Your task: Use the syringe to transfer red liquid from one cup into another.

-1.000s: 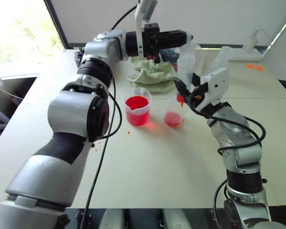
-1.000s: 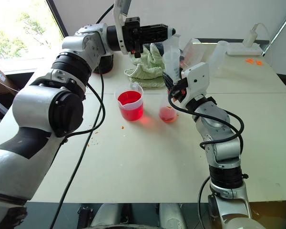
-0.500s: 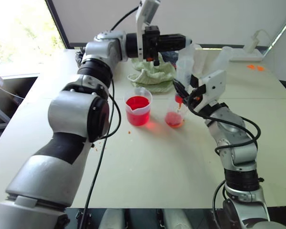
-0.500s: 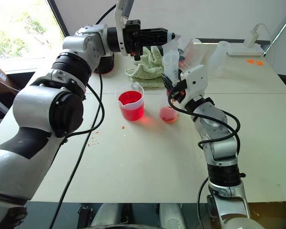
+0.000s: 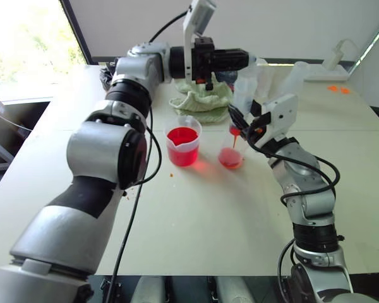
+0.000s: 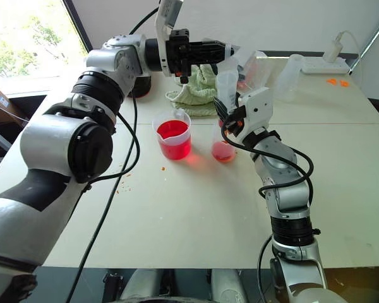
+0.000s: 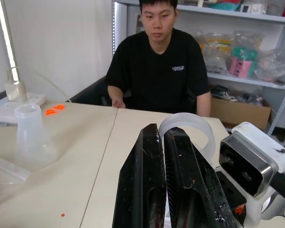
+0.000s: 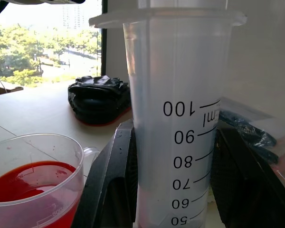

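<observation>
With our right gripper [image 5: 243, 123] clamped on the syringe [image 5: 243, 95] over the smaller cup [image 5: 230, 154], our closed left gripper [image 5: 249, 60] should press its plunger slowly, tip centred.

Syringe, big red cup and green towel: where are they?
syringe [image 8: 173, 118]: right wrist view, on its marked barrel.
big red cup [image 5: 182, 146]: left eye view, on its red-filled wall.
green towel [image 5: 201, 101]: left eye view, on its crumpled middle.

Left gripper [image 5: 251, 60] closed, level; right gripper [image 5: 239, 124] clamped, raised
</observation>
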Motion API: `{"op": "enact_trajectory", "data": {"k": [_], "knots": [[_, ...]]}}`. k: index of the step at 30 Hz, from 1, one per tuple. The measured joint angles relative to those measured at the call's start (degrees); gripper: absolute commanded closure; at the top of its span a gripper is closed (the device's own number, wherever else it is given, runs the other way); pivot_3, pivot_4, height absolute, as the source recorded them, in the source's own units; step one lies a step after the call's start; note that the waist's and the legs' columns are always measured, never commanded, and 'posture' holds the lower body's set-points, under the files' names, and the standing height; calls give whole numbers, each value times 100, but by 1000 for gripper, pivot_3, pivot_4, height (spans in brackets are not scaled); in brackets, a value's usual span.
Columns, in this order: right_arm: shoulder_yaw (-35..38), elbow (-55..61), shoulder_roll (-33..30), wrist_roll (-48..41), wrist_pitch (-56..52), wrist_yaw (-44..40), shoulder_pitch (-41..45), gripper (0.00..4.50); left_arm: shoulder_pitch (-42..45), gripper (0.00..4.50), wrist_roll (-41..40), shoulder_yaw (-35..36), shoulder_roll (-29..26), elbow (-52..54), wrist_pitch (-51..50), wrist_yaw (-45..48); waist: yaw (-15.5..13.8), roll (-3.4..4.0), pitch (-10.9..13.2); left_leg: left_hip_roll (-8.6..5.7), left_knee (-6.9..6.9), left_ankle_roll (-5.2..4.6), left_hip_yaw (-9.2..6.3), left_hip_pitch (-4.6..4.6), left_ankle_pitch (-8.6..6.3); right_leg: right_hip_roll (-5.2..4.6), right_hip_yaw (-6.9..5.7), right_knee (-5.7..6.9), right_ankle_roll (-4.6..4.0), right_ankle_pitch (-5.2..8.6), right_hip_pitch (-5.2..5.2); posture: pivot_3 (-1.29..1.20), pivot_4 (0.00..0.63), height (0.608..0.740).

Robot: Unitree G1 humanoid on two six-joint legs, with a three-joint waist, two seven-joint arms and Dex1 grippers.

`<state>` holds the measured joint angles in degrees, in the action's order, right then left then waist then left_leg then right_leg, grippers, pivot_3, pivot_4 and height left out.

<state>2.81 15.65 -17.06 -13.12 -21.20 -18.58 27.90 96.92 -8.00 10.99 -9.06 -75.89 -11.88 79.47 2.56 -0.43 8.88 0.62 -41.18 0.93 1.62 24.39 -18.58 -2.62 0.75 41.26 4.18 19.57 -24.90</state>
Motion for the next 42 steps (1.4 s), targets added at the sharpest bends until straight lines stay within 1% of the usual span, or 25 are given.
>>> {"op": "enact_trajectory", "data": {"k": [16,35,42], "knots": [[31,146,-119,-3,-239,16,1,3078,-120,4480,6,-22,95,73,2,42,0,0,0,0,0,0,0,0,0,0,0,0,0,0,0,0,150,711],[163,638,-183,-356,-1074,40,1,3078,-304,4480,8,-70,144,103,-9,48,-5,0,0,0,0,0,0,0,0,0,0,0,0,0,0,0,150,711],[193,686,-183,-412,-1221,44,1,3078,-381,4480,5,-69,165,183,-14,45,-2,0,0,0,0,0,0,0,0,0,0,0,0,0,0,0,150,711]]}}
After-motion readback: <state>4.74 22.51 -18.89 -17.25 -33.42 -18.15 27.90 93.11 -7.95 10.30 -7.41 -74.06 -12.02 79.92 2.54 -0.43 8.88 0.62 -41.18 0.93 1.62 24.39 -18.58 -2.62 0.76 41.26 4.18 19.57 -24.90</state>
